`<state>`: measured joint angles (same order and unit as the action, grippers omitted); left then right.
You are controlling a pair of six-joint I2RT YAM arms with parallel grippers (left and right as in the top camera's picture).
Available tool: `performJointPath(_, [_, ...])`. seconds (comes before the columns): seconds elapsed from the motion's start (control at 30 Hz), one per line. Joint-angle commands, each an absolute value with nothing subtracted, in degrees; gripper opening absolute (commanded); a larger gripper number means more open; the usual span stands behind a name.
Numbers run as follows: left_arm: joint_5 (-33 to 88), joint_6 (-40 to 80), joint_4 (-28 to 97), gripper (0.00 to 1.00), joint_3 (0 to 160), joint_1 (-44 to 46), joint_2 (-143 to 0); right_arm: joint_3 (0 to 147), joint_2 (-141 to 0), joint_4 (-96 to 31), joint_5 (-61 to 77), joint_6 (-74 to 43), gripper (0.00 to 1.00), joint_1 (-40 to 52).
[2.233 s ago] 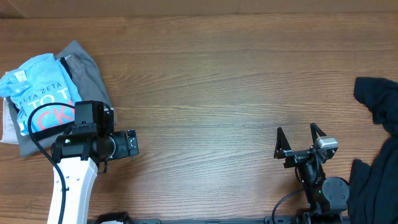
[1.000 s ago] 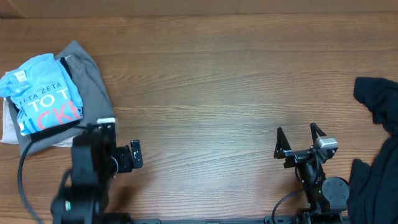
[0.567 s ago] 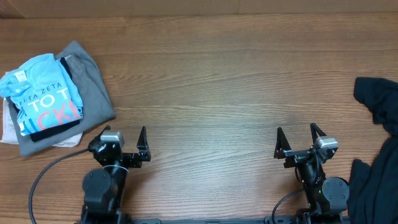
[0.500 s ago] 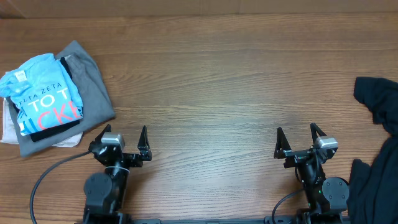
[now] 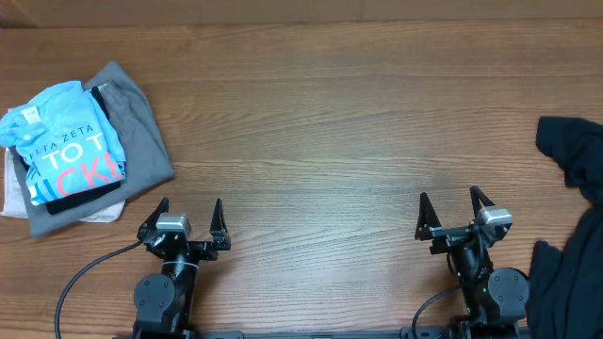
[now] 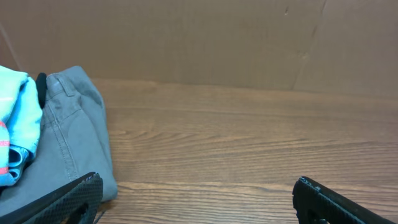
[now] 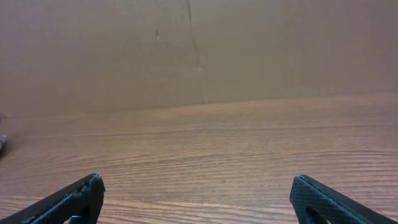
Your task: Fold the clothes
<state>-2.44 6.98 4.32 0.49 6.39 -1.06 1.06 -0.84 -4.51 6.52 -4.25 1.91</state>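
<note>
One sky-blue T-shirt tops the single stack at the bench's far-left corner. Its collar end points far-left and its long axis runs diagonally toward near-right. Beneath it lie one black garment, one grey garment and one white garment. Two dark heaps sit at the right edge. The left gripper and right gripper gape wide, holding nothing.
</note>
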Motion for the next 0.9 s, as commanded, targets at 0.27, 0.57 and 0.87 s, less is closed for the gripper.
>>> performJointPath(0.27, [-2.3, 6.0, 4.2, 1.00, 0.3, 2.6, -0.2, 0.5, -0.2, -4.2, 5.8, -3.9, 1.00, 2.2])
performJointPath(0.57, [-2.3, 6.0, 4.2, 1.00, 0.3, 2.6, -0.2, 0.5, -0.2, -4.2, 5.8, -3.9, 1.00, 2.2])
performJointPath(0.87, [-2.3, 6.0, 4.2, 1.00, 0.3, 2.6, -0.3, 0.5, -0.2, -4.2, 5.8, -3.9, 1.00, 2.2])
